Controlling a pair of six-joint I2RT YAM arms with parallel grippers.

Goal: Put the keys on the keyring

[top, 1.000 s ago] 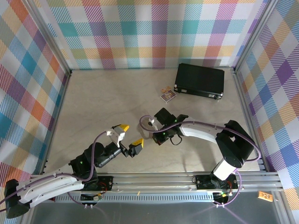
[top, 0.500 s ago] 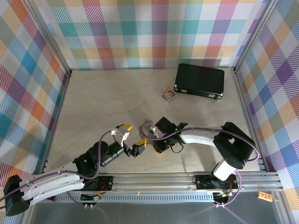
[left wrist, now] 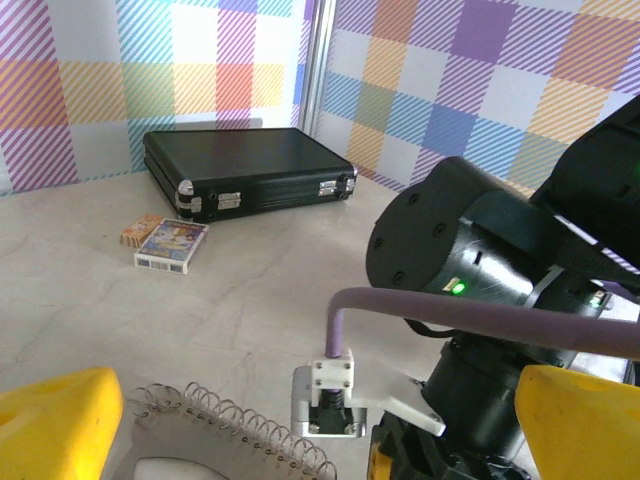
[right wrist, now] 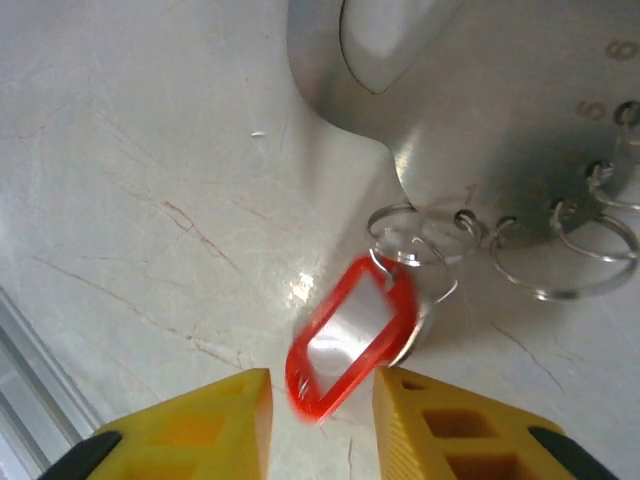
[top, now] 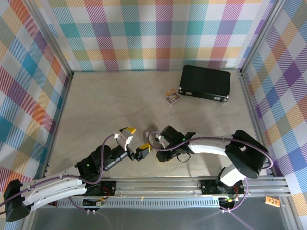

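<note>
Keys (right wrist: 350, 335) red, oval, glossy; keyring (right wrist: 500, 120) brushed metal.

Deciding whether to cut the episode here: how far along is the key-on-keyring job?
Done, apparently: the red key hangs from a split ring on the keyring. In hand: nothing; the right gripper has its jaws apart at the key, and the left gripper is open nearby. Remaining: pull both arms back.

We see a pale marbled table (top: 105, 100). A black case (top: 205, 82) lies at its far right, a printed card packet (top: 172, 97) near it (small orange box (left wrist: 140, 228) just beside). Nearer lie the grey keyring (right wrist: 520, 120) and, at its edge, the red key (right wrist: 350, 335).
</note>
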